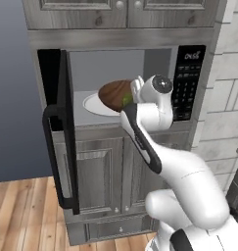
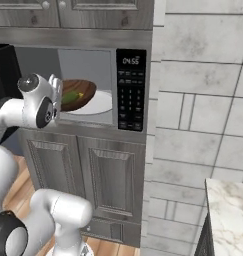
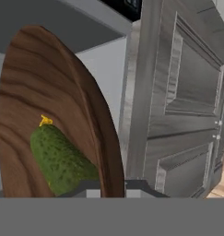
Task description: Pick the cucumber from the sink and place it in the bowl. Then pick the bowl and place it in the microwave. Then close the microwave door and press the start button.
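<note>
Grey wood-grain cabinets (image 1: 93, 169) frame a built-in microwave (image 1: 120, 83) with its door swung open.

At the far left, the microwave door (image 1: 59, 132) stands open toward the viewer, its long black bar handle facing out. Inside the grey cavity, the white turntable plate (image 1: 93, 105) lies on the floor of the oven, and the brown wooden bowl (image 1: 114, 93) is above it, tilted, with the green cucumber (image 3: 60, 159) lying inside against its lower rim. The hand (image 3: 111, 186) is pinched on the bowl's rim, one finger on each side of the edge, as the hand view shows. To the right of the cavity sits the black button panel (image 2: 130, 90) with its lit display, and beyond it a pale tiled wall (image 2: 203, 100).
</note>
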Available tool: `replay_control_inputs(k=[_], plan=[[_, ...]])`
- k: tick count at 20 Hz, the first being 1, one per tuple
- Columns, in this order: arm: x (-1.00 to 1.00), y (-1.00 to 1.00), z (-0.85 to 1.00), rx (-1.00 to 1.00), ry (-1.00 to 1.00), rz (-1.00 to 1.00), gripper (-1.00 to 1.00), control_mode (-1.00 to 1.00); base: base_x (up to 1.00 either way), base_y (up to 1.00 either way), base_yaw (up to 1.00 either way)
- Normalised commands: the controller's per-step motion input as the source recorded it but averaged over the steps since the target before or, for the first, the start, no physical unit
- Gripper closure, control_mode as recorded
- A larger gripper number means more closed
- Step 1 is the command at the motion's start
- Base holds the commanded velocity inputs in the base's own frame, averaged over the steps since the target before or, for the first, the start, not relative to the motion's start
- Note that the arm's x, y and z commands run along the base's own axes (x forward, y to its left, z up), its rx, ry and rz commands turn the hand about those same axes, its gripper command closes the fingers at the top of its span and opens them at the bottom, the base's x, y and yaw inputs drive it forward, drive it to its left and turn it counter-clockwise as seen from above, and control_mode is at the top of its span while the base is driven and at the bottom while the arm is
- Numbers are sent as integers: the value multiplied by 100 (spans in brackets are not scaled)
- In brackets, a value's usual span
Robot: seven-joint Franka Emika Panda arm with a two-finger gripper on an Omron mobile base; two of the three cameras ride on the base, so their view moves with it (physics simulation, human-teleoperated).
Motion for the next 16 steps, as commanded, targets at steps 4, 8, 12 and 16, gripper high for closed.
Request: replay_control_inputs(k=[4, 8, 12, 16], plan=[[56, -1, -8, -4, -6, 0, 100, -100, 0, 0, 0], [50, 0, -6, 0, 0, 0, 100, -100, 0, 0, 0], [53, 0, -1, 0, 0, 0, 100, -100, 0, 0, 0], [47, 0, -26, 0, 1, 0, 100, -100, 0, 0, 0]])
